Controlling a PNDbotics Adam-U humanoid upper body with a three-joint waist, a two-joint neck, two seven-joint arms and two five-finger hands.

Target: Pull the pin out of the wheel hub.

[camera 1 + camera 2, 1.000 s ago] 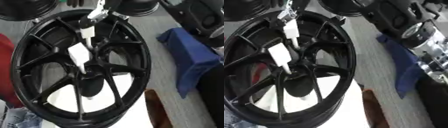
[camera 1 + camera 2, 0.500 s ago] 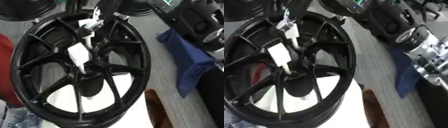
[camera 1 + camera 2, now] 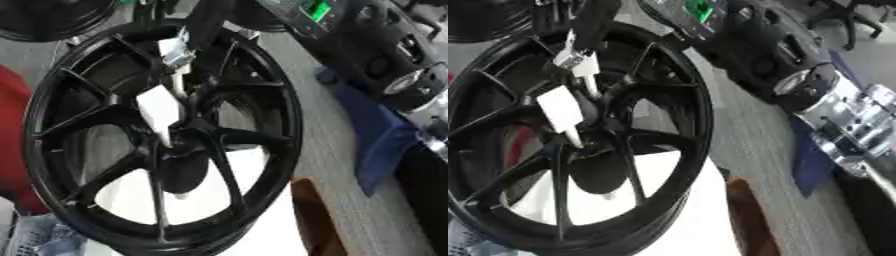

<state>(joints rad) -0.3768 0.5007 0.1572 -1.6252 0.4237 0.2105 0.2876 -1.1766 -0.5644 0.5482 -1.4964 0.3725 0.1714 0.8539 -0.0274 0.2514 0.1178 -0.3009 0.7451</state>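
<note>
White and flat-sided at its middle, the pin (image 3: 161, 108) is sitting in the hub (image 3: 179, 152) of the glossy black wheel (image 3: 282, 107). Its long axis is running from the hub centre up toward the far edge of the wheel, leaning slightly left. The right hand (image 3: 206, 21), a dark shape, is hanging just above the pin's upper end, so the pin is lying below and toward the near edge from it; whether it is closing on the pin I cannot tell. The right arm (image 3: 794, 67), black with silver joints, is reaching in from the right and is the only one near. The left hand is not showing. A soft blue cloth (image 3: 378, 145) is showing over the grey floor under the arm.
</note>
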